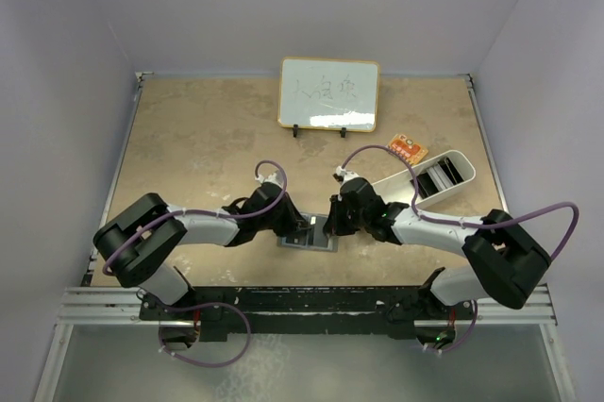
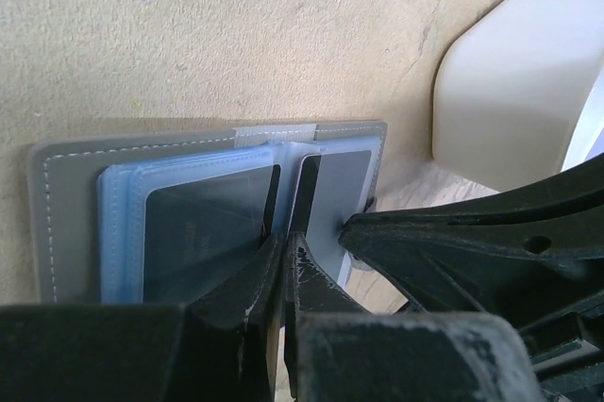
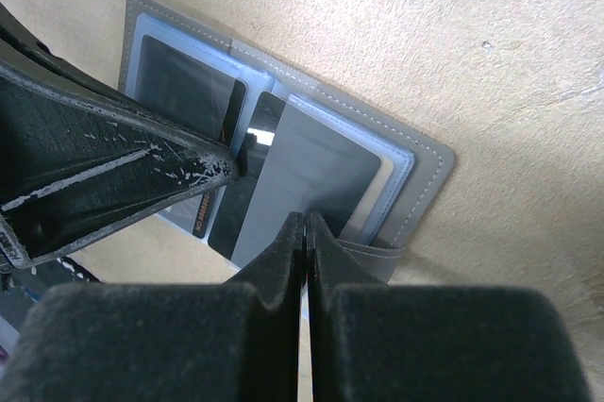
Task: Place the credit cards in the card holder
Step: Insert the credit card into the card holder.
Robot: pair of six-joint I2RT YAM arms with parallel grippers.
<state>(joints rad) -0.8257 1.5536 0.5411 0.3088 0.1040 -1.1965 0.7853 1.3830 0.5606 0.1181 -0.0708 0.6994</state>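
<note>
Firstly, left jaws: the left gripper (image 2: 283, 249) is fully closed with nothing seen between the fingers; its tips press at the centre fold of the card holder (image 2: 64, 204).
Right jaws: the right gripper (image 3: 304, 223) is also closed tight with nothing visibly pinched; its tips sit over the edge of the holder's right-hand page.
Card holder: it lies open and flat on the table (image 1: 208, 138), at the near centre, between the two arms.
Wrist views only: clear, blue-tinted sleeves (image 2: 123, 223) fill the holder and dark rectangles show through them; whether these are cards I cannot tell. Each wrist camera also catches the other gripper's finger touching a sleeve.
Top view only: the holder is partly hidden under both grippers. The orange packet lies to the far right, well apart from the holder and just beyond the white tray (image 1: 444, 175).
Left wrist extra: a rounded corner of the tray shows to the right of the holder.
Far edge: a whiteboard (image 1: 328, 93) stands propped upright.
</note>
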